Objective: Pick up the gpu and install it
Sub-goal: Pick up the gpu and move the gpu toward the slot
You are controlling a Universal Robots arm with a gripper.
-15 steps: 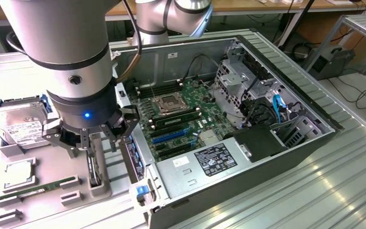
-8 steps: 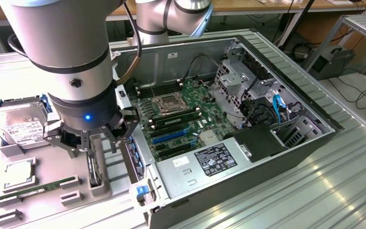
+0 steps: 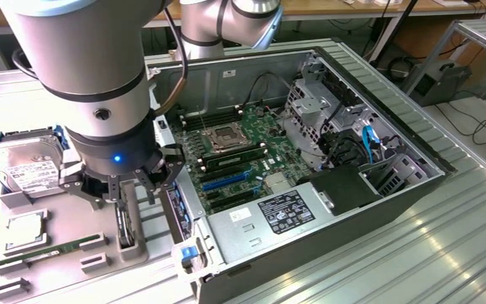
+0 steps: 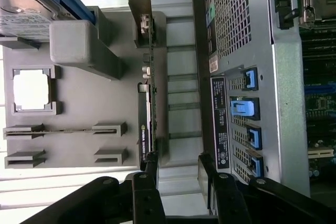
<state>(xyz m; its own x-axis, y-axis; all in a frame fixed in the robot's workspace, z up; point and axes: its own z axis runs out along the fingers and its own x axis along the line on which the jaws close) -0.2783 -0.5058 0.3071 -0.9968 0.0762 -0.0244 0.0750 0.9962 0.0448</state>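
Two released jaws of the black gripper [image 4: 178,160] hung above the thin black gpu card [image 4: 146,124], its long axis along their gap, nearer one jaw.

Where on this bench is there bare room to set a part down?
The ribbed table on the exterior view's right of the computer case is bare. The grey tray is crowded: hard drive, memory stick, and the gpu standing on edge with the open fingers close over it.

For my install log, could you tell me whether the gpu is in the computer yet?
Not in: the gpu stands on edge in the grey holder outside the computer case.
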